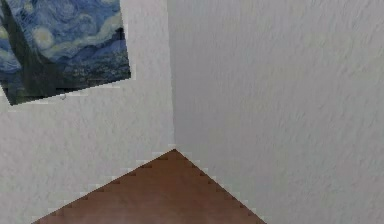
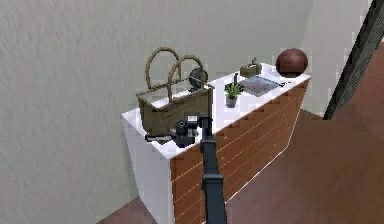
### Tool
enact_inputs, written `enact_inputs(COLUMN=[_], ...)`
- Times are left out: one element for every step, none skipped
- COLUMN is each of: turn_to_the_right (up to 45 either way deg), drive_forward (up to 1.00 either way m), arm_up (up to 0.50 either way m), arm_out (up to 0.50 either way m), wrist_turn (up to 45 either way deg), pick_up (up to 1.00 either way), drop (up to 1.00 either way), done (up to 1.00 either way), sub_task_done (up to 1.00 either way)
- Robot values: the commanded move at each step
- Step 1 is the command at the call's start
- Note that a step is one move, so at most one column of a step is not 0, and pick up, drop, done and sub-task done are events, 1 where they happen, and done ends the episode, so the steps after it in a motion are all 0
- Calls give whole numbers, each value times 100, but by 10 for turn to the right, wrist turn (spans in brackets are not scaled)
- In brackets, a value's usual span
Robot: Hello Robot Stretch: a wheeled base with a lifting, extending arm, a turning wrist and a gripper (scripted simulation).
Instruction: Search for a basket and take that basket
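We see one arm (image 2: 211, 175) rising to one gripper (image 2: 183, 130) at the near end of one counter (image 2: 255, 130). We cannot tell how its fingers stand or whether it holds anything. Just behind the gripper stands one basket (image 2: 168, 103): tan wicker, boxy, upright, with two tall looped handles, its inside hidden from us. Farther right of the gripper sit one small potted plant (image 2: 233, 93) and one round brown thing (image 2: 290, 62). In the forward view, one swirling blue painting (image 1: 62, 45) hangs near a wall corner.
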Motion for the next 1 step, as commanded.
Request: enact_inputs(turn_to_the_right=[0], drive_forward=[0], arm_up=[0], arm_out=[0], wrist_turn=[0], pick_up=[100], drop=[0], done=[0], sub_task_done=[0])
